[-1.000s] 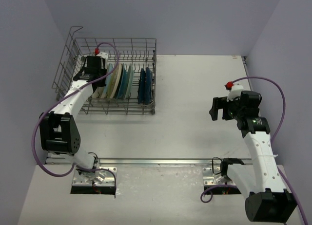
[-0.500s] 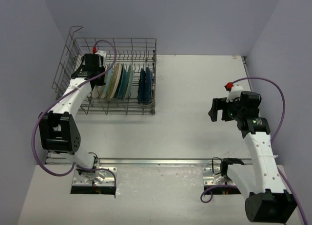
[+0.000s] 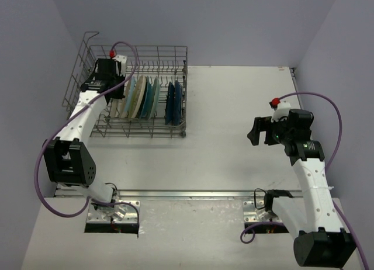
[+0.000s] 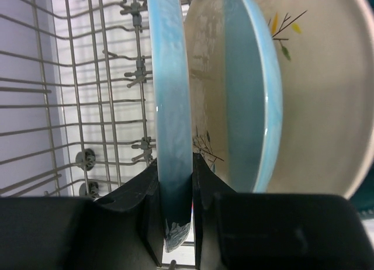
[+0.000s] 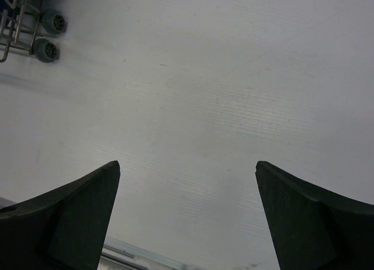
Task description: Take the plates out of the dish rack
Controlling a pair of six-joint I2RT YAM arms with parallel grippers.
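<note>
The grey wire dish rack [image 3: 87, 59] stands at the far left of the table. Several plates [image 3: 143, 97] stand upright in it, cream, pale blue and teal, with dark blue ones [image 3: 173, 100] to the right. My left gripper [image 3: 110, 83] is inside the rack at the left end of the row. In the left wrist view it [image 4: 175, 185] is shut on the rim of a pale blue plate [image 4: 172, 94], seen edge-on. A cream-and-blue plate with a twig motif [image 4: 315, 106] stands just right of it. My right gripper [image 3: 257, 132] hangs open and empty over the table [image 5: 193, 94].
The rack's tall wire sides [image 4: 70, 94] and tines stand close on the left of the held plate. The rack's corner with two small wheels [image 5: 47, 33] shows at the top left of the right wrist view. A metal rail [image 3: 193, 194] runs along the near edge.
My left gripper has risen a little, still shut on the pale blue plate. The right arm has barely moved.
</note>
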